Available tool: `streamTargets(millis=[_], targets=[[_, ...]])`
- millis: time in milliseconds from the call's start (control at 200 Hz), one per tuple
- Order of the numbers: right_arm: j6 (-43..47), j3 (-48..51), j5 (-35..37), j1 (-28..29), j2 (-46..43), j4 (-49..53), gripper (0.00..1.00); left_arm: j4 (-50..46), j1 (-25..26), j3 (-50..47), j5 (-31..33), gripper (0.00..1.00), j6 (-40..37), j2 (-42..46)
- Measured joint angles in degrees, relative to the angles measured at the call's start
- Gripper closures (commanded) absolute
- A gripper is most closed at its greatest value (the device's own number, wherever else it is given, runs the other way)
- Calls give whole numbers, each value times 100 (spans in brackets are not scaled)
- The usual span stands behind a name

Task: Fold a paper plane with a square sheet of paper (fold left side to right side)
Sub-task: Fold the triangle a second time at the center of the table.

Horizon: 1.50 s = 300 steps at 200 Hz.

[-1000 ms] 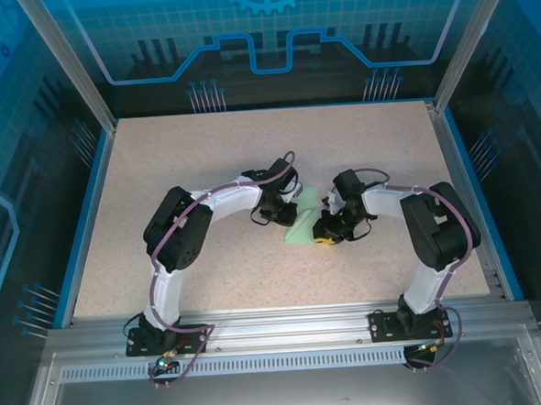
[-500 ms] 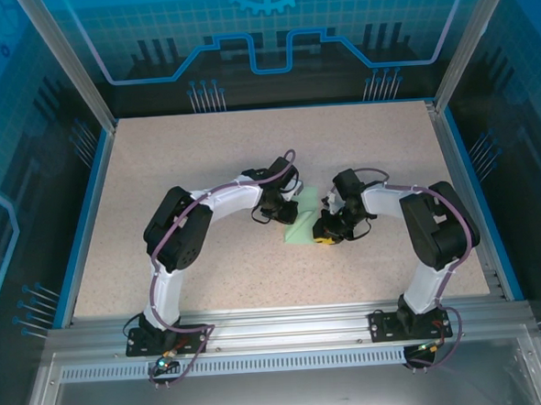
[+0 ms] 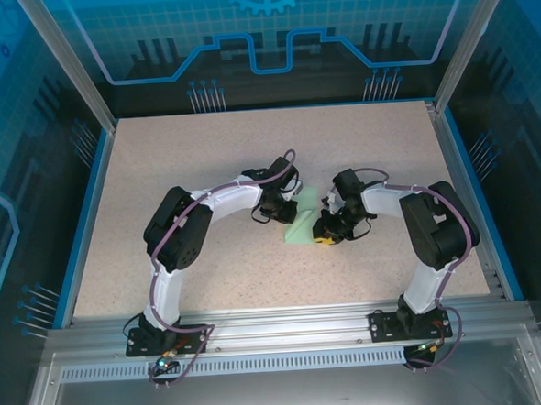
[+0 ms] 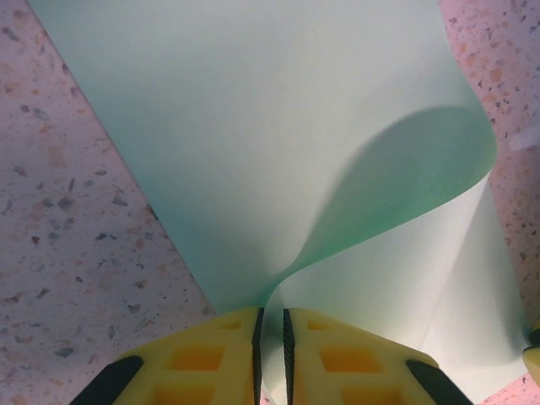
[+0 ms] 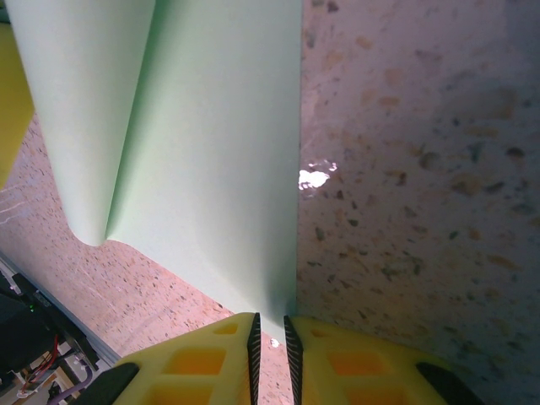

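The square sheet of paper (image 3: 300, 226), pale mint green, lies between the two arms at the middle of the table, partly folded over itself. In the left wrist view one side of the sheet (image 4: 253, 126) is lifted and curls over toward the right. My left gripper (image 4: 271, 310) is part open around that raised edge, and it shows from above at the paper's left side (image 3: 288, 212). My right gripper (image 5: 271, 317) is part open around a corner of the sheet (image 5: 211, 152), which lies flat there. From above, the right gripper (image 3: 325, 230) sits at the paper's right side.
The speckled tabletop (image 3: 203, 151) has free room all round the paper. A blue rim (image 3: 86, 223) borders it, and an aluminium frame (image 3: 278, 326) with the arm bases runs along the near edge. A bright glare spot (image 5: 313, 178) lies on the table beside the paper.
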<state>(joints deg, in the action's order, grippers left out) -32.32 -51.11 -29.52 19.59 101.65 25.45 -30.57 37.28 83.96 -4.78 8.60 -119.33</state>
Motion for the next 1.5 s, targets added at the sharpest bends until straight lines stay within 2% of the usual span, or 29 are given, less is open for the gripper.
streamTargets(millis=[545,1501], targets=[[-2,-2,-2,2,2,0,80,17,0,0,7,82,0,-44],[-2,-39,-7,4,37,46,80,46,-11,0,4,89,2,-61]])
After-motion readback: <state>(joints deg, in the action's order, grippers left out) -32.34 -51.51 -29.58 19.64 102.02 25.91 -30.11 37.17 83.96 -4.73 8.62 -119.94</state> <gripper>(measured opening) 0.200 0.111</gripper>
